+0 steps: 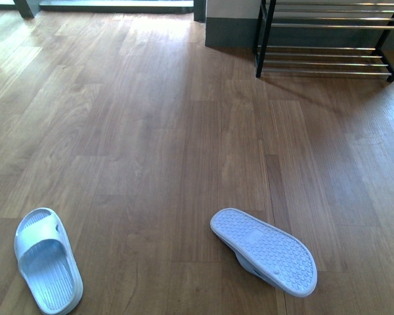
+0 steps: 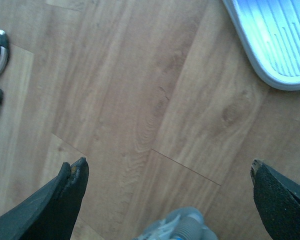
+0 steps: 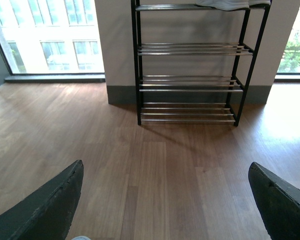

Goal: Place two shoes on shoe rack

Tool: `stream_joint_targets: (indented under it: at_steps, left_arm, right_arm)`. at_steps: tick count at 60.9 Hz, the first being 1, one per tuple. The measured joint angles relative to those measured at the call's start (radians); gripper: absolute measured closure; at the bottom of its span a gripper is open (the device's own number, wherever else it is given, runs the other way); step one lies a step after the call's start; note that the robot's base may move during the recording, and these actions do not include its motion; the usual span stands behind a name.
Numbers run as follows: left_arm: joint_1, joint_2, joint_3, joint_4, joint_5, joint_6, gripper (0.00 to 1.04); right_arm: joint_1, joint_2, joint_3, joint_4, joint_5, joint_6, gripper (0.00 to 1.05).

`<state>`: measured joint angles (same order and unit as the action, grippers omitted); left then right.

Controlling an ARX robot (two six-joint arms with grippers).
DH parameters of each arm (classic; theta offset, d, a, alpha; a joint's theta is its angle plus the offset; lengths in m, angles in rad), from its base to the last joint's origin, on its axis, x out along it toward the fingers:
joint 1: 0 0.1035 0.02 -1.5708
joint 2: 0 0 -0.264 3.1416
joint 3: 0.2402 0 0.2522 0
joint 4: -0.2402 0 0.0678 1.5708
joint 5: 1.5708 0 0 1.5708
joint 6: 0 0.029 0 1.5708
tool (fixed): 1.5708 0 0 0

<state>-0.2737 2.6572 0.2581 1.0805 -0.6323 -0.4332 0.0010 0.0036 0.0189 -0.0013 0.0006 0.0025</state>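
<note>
The upright pale blue slide (image 1: 47,260) lies at the lower left of the front frame, its long axis running nearly up the frame. Its overturned mate (image 1: 266,249) slants at lower centre-right. The left gripper (image 2: 170,195) is spread wide and empty, with that upright slide near, so I'd say it is the closer arm. The right gripper (image 3: 165,200), also spread and empty, faces the shoe rack (image 3: 187,65), which stands well apart at upper right.

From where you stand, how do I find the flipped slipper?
Start at the black shoe rack at the back and come forward across the floor. The pale blue slide nearer it lies sole up, showing bumpy tread; the other slide sits strap up.
</note>
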Motion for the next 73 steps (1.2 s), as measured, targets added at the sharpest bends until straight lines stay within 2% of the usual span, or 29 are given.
stream_joint_targets:
  at_steps: [6, 18, 27, 31, 33, 35, 36, 37, 40, 43, 46, 51, 59, 73]
  left_arm:
    - [-0.014, -0.032, -0.01, -0.043, -0.058, -0.007, 0.09]
    - [-0.084, -0.078, -0.008, -0.15, -0.031, -0.063, 0.09]
    - [-0.218, -0.112, 0.029, -0.217, 0.053, -0.153, 0.09]
    - [-0.28, -0.135, 0.089, -0.323, 0.087, -0.221, 0.09]
    - [-0.242, -0.113, 0.143, -0.312, 0.158, -0.183, 0.09]
    - [-0.111, -0.058, 0.242, -0.274, 0.317, -0.1, 0.09]
    - [-0.072, -0.041, 0.274, -0.27, 0.352, -0.074, 0.09]
    - [0.002, -0.007, 0.331, -0.273, 0.399, -0.027, 0.09]
    - [0.162, 0.043, 0.443, -0.282, 0.415, 0.053, 0.09]
    - [0.37, 0.061, 0.531, -0.29, 0.379, 0.147, 0.09]
    - [0.446, 0.061, 0.549, -0.286, 0.356, 0.169, 0.09]
    - [0.478, 0.061, 0.547, -0.254, 0.315, 0.215, 0.09]
    - [0.42, 0.082, 0.522, -0.121, 0.313, 0.331, 0.09]
    - [0.423, 0.115, 0.531, -0.065, 0.303, 0.48, 0.09]
  right_arm:
    - [0.0, 0.0, 0.0, 0.0, 0.0, 0.0, 0.09]
    - [0.0, 0.0, 0.0, 0.0, 0.0, 0.0, 0.09]
    - [0.0, 0.0, 0.0, 0.0, 0.0, 0.0, 0.09]
    - [0.0, 0.0, 0.0, 0.0, 0.0, 0.0, 0.09]
    - [0.0, 0.0, 0.0, 0.0, -0.005, 0.0, 0.09]
    - [0.0, 0.0, 0.0, 0.0, -0.002, 0.0, 0.09]
    - [0.0, 0.0, 0.0, 0.0, -0.002, 0.0, 0.09]
    - [0.0, -0.001, 0.0, 0.0, -0.001, 0.0, 0.09]
    - [0.0, -0.001, 0.0, 0.0, 0.0, 0.0, 0.09]
    - [0.0, 0.0, 0.0, 0.0, 0.002, 0.0, 0.09]
    - [0.0, -0.001, 0.0, 0.0, 0.003, 0.0, 0.09]
    - [0.0, -0.001, 0.0, 0.0, 0.002, 0.0, 0.09]
    - [0.0, -0.001, 0.0, 0.0, -0.005, 0.0, 0.09]
    - [0.0, -0.001, 0.0, 0.0, -0.001, 0.0, 0.09]
